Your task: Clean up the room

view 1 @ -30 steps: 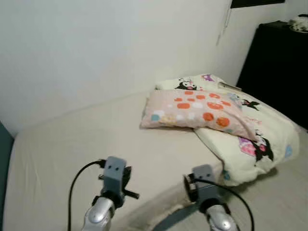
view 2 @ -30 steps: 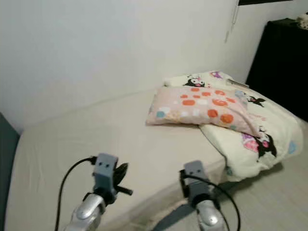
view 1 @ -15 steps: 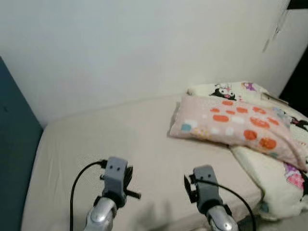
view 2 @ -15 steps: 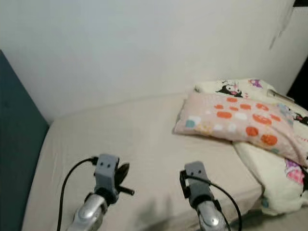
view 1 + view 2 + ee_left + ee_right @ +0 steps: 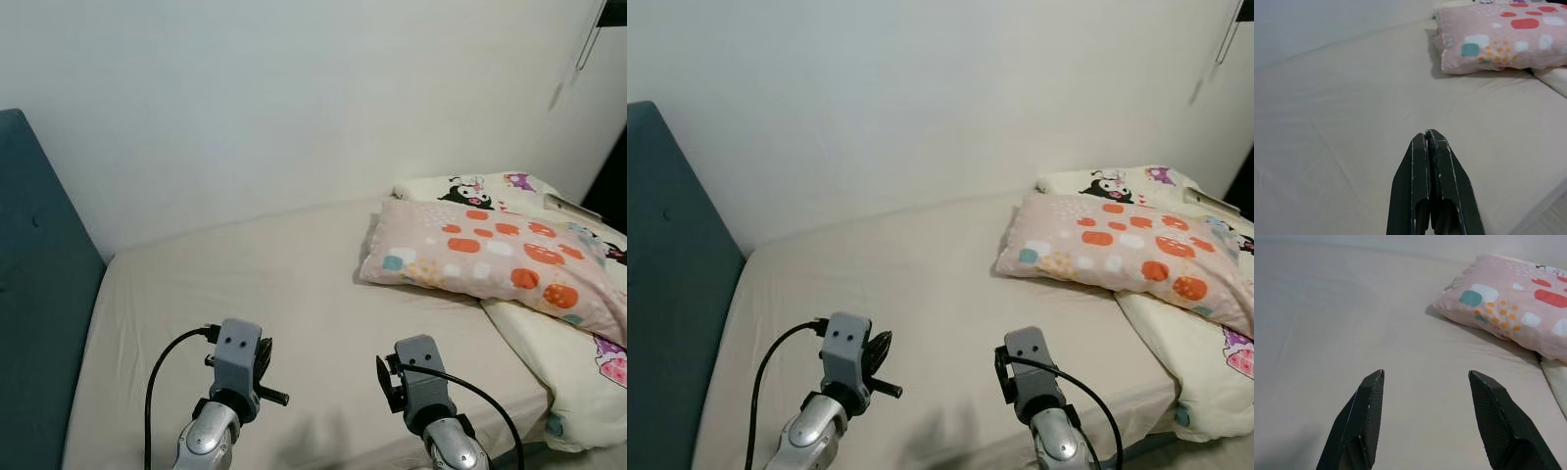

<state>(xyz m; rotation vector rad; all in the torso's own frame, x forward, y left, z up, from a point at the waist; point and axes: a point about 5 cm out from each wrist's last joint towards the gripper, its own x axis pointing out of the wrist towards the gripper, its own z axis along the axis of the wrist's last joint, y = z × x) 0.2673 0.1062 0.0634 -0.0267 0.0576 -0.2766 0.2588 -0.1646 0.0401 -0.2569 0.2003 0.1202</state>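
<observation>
The camera has swung toward the robot's left since a second ago: the dark cabinet that stood at the right is mostly out of frame, and a blue headboard [image 5: 39, 294] now stands along the left end of the bed [image 5: 245, 284]. The bedding itself lies as it did. Both arms are held out low over the near edge of the mattress, same as before.

The left gripper [image 5: 1432, 139] has its two black fingers pressed together, tips touching, with nothing between them; it hangs over bare beige sheet near the middle of the bed. The right gripper [image 5: 1425, 377] has its fingers spread wide apart and holds nothing, also over bare sheet.

A pink pillow [image 5: 485, 257] with orange, white and teal spots lies toward the right end of the bed, close to the wall-side edge. Its far-right part rests on a cream blanket [image 5: 578, 348] printed with black cartoon figures, bunched at the bed's right end and drooping over the near edge. A white wall [image 5: 294, 98] runs along the far side of the bed
</observation>
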